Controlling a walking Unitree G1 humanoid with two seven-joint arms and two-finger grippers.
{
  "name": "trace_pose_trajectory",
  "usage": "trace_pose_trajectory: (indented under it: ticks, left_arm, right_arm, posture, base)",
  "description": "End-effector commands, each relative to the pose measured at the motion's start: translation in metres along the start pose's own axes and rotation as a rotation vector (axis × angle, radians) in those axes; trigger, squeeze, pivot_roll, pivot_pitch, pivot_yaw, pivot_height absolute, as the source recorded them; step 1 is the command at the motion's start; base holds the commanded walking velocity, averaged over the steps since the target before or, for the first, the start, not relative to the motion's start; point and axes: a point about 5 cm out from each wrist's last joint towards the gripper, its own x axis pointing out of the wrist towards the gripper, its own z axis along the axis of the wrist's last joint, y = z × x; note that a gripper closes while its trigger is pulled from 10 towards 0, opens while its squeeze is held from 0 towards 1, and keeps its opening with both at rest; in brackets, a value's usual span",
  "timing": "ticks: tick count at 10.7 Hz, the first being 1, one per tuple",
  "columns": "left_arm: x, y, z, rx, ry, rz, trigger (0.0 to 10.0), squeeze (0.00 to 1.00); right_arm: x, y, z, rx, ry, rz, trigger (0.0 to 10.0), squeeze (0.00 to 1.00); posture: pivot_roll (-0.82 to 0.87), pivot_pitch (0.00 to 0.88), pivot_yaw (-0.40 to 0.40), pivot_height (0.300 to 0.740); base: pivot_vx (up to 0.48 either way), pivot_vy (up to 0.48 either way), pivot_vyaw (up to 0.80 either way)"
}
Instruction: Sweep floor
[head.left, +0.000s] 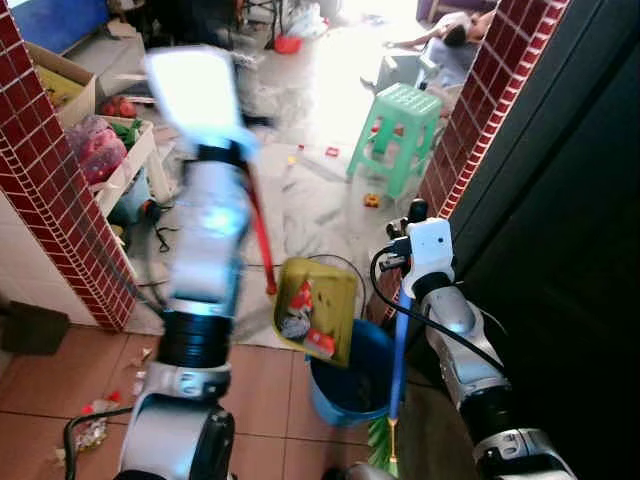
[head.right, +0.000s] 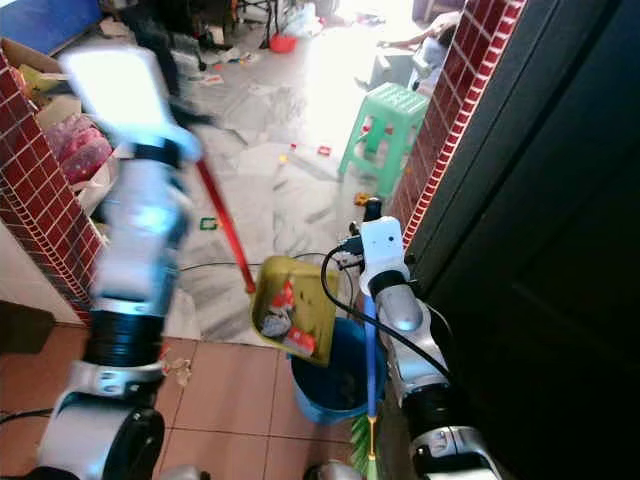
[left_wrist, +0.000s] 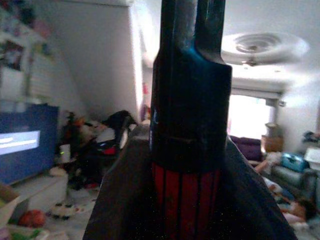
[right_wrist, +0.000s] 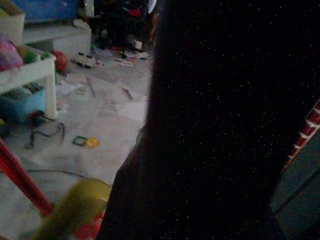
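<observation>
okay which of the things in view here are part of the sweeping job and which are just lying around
Part of the job:
yellow dustpan on its red handle, holding litter
blue bucket
blue-handled broom
left gripper, right gripper

Just lying about:
green stool
cardboard box
small toys on the floor

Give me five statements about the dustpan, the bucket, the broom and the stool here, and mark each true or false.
1. The yellow dustpan is tipped over the blue bucket. True.
2. The dustpan is empty. False: red and white scraps lie in it.
3. The dustpan has a red handle, held up by the left arm. True.
4. The green stool lies on its side. False: it stands upright on the pale floor.
5. The broom's blue handle runs down beside the right arm to green bristles. True.
</observation>
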Motion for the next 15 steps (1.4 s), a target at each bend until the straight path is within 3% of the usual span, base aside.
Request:
trace_pose_trajectory:
  ticks: [1,3,5,7,8,9,12,14,15]
  left_arm:
    - [0.0,-0.021,0.008,0.003,-0.074,-0.088,10.0,0.0]
    - [-0.006,-0.035,0.001,0.01,-0.076,-0.141,10.0,0.0]
    - [-0.011,-0.045,-0.004,0.017,-0.085,-0.181,10.0,0.0]
    - [-0.017,-0.056,-0.006,0.057,-0.115,-0.267,10.0,0.0]
    - [-0.025,-0.072,-0.012,0.061,-0.107,-0.401,10.0,0.0]
    - [-0.043,-0.094,-0.016,0.029,-0.091,-0.61,10.0,0.0]
    - [-0.075,-0.122,-0.019,0.082,-0.095,-0.937,10.0,0.0]
    - [-0.086,-0.13,-0.018,0.192,-0.109,-1.104,10.0,0.0]
    - [-0.088,-0.132,-0.015,0.292,-0.149,-1.146,10.0,0.0]
  right_arm:
    - [0.004,0.001,0.02,0.144,-0.085,0.009,10.0,0.0]
    - [0.007,0.0,0.028,0.199,-0.104,0.001,10.0,0.0]
    - [0.008,0.002,0.028,0.328,-0.085,0.008,10.0,0.0]
    - [0.008,0.003,0.028,0.258,-0.082,0.029,10.0,0.0]
    - [0.007,0.002,0.028,0.238,-0.077,0.034,10.0,0.0]
    - [0.006,0.002,0.026,0.219,-0.071,0.034,10.0,0.0]
    - [0.005,0.004,0.026,0.182,-0.074,0.044,10.0,0.0]
    - [0.005,0.005,0.025,0.167,-0.074,0.049,10.0,0.0]
    - [0.005,0.004,0.025,0.162,-0.072,0.048,10.0,0.0]
  posture:
    - [-0.06,0.0,-0.051,0.74]
    - [-0.06,0.0,-0.049,0.74]
    - [-0.06,0.0,-0.05,0.74]
    - [-0.06,0.0,-0.053,0.74]
    - [-0.06,0.0,-0.054,0.74]
    - [-0.06,0.0,-0.054,0.74]
    - [-0.06,0.0,-0.055,0.74]
    - [-0.06,0.0,-0.057,0.74]
    - [-0.06,0.0,-0.058,0.74]
  base:
    - [0.0,0.0,0.0]
    - [0.0,0.0,0.0]
    - [0.0,0.0,0.0]
    - [0.0,0.0,0.0]
    - [0.0,0.0,0.0]
    - [0.0,0.0,0.0]
    - [0.0,0.0,0.0]
    - [0.0,0.0,0.0]
    - [0.0,0.0,0.0]
